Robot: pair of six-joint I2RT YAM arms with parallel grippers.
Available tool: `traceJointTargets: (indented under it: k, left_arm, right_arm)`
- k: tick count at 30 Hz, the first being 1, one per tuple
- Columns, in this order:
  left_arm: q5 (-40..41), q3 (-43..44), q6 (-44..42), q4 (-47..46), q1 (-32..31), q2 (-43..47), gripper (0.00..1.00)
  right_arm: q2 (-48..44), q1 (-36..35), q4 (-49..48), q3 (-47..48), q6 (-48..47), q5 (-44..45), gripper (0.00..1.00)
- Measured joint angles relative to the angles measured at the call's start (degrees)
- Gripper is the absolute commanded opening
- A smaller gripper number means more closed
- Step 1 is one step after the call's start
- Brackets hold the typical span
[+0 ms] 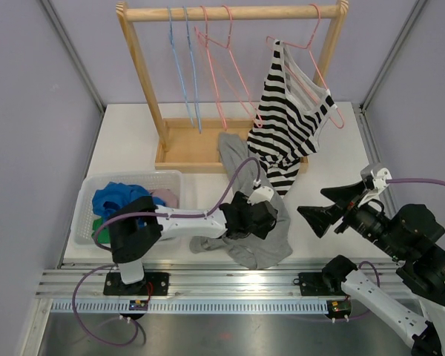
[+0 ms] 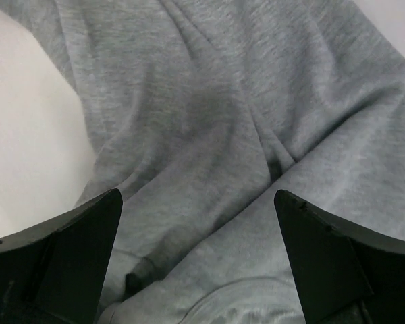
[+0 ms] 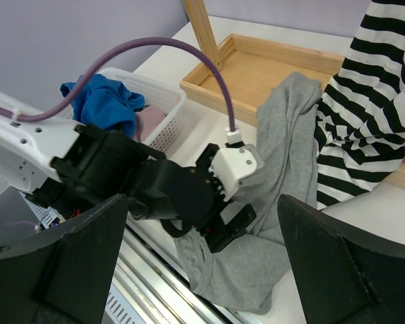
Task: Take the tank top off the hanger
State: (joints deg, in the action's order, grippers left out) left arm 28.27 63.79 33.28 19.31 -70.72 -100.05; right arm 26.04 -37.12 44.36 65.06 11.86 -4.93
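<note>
A black-and-white striped tank top hangs on a pink hanger at the right end of the wooden rack; its hem droops to the rack's base. It also shows in the right wrist view. My left gripper is open and empty, low over a grey garment that lies on the table; the left wrist view shows only that grey cloth between the jaws. My right gripper is open and empty, held above the table right of the grey garment and below the tank top.
Two blue hangers and two empty pink hangers hang on the rack. A white basket with blue and pink clothes stands at the left. The rack's wooden tray base sits mid-table. An aluminium rail runs along the near edge.
</note>
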Motion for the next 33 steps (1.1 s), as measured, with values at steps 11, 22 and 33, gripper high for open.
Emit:
traceJointTargets:
  k: [11, 22, 33]
  left_arm:
    - [-1.1, 5.1, 3.0, 1.2, 0.3, -9.5, 0.02]
    - [6.9, 3.4, 5.2, 12.0, 0.2, 7.9, 0.00]
    - [24.1, 13.6, 4.3, 29.2, 0.1, 34.3, 0.00]
  right_arm:
    - [-3.9, 0.0, 2.4, -0.1, 1.1, -0.6, 0.99]
    - [-5.6, 0.0, 3.8, -0.1, 1.1, -0.2, 0.99]
    - [-5.9, 0.0, 3.9, -0.1, 1.0, 0.0, 0.99]
